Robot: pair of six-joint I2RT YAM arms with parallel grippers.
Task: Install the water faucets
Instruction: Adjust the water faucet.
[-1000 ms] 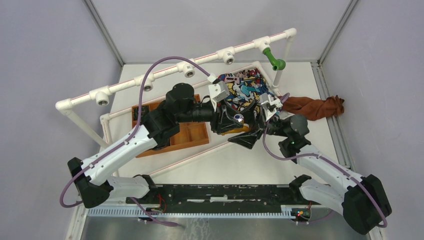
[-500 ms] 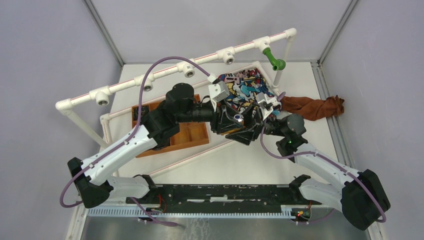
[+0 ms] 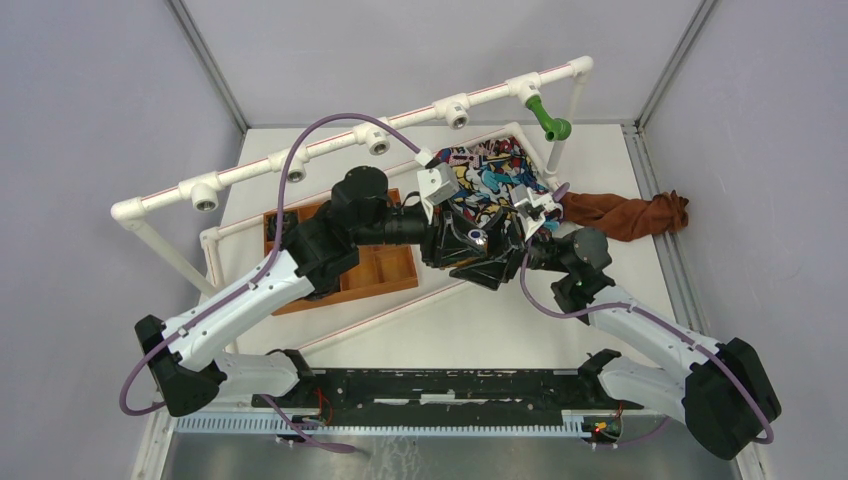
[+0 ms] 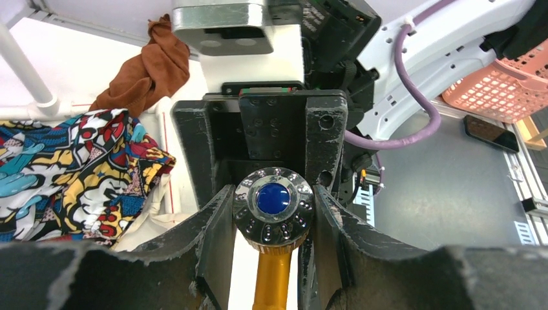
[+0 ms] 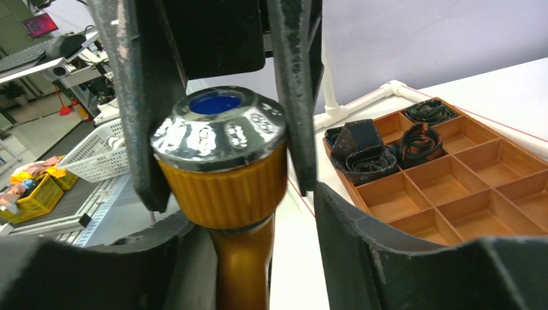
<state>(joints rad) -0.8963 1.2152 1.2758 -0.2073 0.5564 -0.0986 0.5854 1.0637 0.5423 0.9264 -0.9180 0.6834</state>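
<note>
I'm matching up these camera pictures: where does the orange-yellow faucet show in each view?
Top external: the orange-yellow faucet is at centre, its chrome knob and a strip of its body showing.
Left wrist: bottom centre, knob facing the camera, stem running down.
Right wrist: left of centre, knob on top, stem below.
Shared landmark: the white pipe frame.

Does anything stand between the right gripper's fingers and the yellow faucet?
Nothing visible does. In the right wrist view the stem of the orange-yellow faucet runs between the fingers of the right gripper, with nothing else in the gap. The left gripper clamps its chrome knob above them.
</note>
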